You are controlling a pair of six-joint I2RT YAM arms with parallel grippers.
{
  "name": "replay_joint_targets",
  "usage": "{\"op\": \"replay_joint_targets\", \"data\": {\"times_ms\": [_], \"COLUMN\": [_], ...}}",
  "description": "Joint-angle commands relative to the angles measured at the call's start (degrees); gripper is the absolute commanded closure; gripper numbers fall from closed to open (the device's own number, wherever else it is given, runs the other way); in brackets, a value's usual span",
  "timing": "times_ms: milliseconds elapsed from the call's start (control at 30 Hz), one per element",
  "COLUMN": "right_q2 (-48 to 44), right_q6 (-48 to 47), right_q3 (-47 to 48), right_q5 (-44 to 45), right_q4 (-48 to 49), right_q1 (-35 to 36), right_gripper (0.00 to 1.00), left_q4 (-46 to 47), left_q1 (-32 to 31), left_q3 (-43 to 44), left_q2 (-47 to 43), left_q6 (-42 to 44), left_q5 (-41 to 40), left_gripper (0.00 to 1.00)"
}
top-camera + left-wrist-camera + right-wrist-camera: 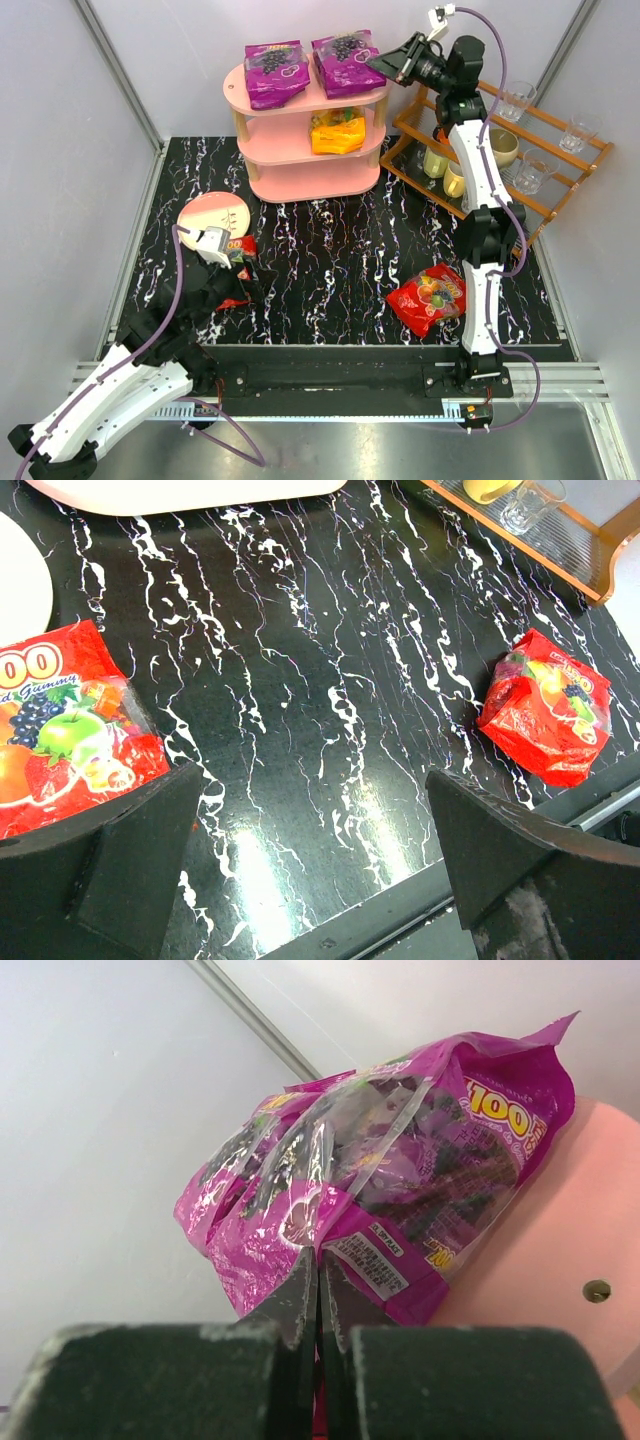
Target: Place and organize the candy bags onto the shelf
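Observation:
Two purple candy bags (276, 72) (346, 62) lie on the top tier of the pink shelf (310, 186). An orange bag (337, 133) sits on the middle tier. My right gripper (385, 62) is shut on the edge of the right purple bag (380, 1180), its fingertips (320, 1270) pinched on the bag's seam above the pink top tier (565, 1240). My left gripper (315, 850) is open and empty just above the table, beside a red bag (70, 730). A second red bag (548, 715) lies at the near right (430, 298).
A brown wooden rack (520, 150) with cups and glasses stands right of the shelf, close to my right arm. A pink round plate (212, 213) lies at the left, behind my left gripper. Grey walls enclose the black marbled table.

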Motion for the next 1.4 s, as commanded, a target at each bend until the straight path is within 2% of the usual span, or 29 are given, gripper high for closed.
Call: {"op": "replay_joint_targets", "data": {"times_ms": [0, 233, 500, 533, 567, 600, 667, 700, 733, 800, 1033, 1067, 1100, 1167, 1200, 1233, 1267, 1300, 1367], "right_q2": [-2.92, -7.76, -8.82, -8.91, -9.08, -9.26, -9.87, -10.22, -11.36, -13.29, -27.68, -29.98, -32.79, -42.97, -46.75, -53.92, -57.56, -60.99, -70.93], "right_q6": [-1.34, -2.32, -1.88, -2.05, -2.14, -2.23, -1.35, -1.17, -1.09, -1.52, -8.71, -9.69, -10.48, -13.38, -14.52, -16.36, -17.07, -17.78, -17.62], "right_q3": [-2.82, -10.48, -13.21, -13.30, -13.21, -13.21, -13.21, -13.38, -13.65, -15.48, -24.97, -27.42, -34.93, -44.80, -54.86, -59.83, -64.58, -73.41, -81.64], "right_q5": [4.03, 10.10, 9.41, 8.97, 8.71, 8.44, 7.48, 7.13, 6.43, 6.24, 7.56, 8.08, 9.05, 14.48, 19.81, 22.65, 25.11, 28.88, 33.81], "right_q4": [0.56, 3.81, 6.27, 6.36, 6.71, 6.89, 7.67, 7.94, 7.94, 8.29, 5.75, 4.88, 5.04, 6.09, 5.75, 4.96, 3.39, 2.15, -3.62], "right_q1": [2.64, 3.79, 3.87, 3.87, 3.61, 3.44, 3.00, 2.30, 2.03, 0.89, -0.43, -0.35, -0.43, -0.26, -0.26, -0.26, -0.17, -0.08, -0.08], "right_gripper": [1.00, 1.00, 1.00, 0.96, 0.71, 0.59, 0.45, 0.33, 0.27, 0.22, 0.15, 0.15, 0.15, 0.14, 0.14, 0.14, 0.14, 0.14, 0.14], "left_q4": [1.70, 1.35, 1.09, 1.17, 0.91, 0.82, 0.04, -0.14, -0.40, -0.85, -1.55, -1.55, -1.55, -1.64, -1.64, -1.72, -1.55, -1.55, -1.37], "left_q1": [0.30, 0.30, 0.30, 0.30, 0.30, 0.30, 0.30, 0.30, 0.30, 0.30, 0.30, 0.30, 0.30, 0.30, 0.30, 0.30, 0.30, 0.30, 0.30], "left_q3": [0.00, 0.00, -0.26, -0.17, -0.09, 0.00, 0.44, 0.62, 0.97, 1.23, 2.55, 2.64, 2.64, 2.64, 2.55, 2.55, 2.38, 2.38, 2.38], "left_q2": [-0.99, -1.78, -2.14, -2.14, -2.22, -2.14, -2.40, -2.57, -2.75, -3.54, -4.25, -4.24, -4.33, -4.33, -4.33, -4.42, -4.51, -4.60, -4.42], "left_q6": [0.47, 0.29, 0.20, 0.20, 0.20, 0.29, 0.38, 0.38, 0.38, 0.38, 0.11, -0.06, -0.24, -0.94, -1.12, -1.38, -1.64, -1.73, -1.65], "left_q5": [-1.16, -1.42, -1.43, -1.34, -1.34, -1.42, -1.60, -1.86, -1.95, -2.39, -2.57, -2.48, -2.39, -2.57, -2.66, -2.48, -2.31, -2.13, -1.52], "left_gripper": [0.01, 0.01, 0.01, 0.01, 0.01, 0.01, 0.01, 0.01, 0.01, 0.01, 0.01, 0.01, 0.01, 0.01, 0.01, 0.01, 0.01, 0.01, 0.01]}}
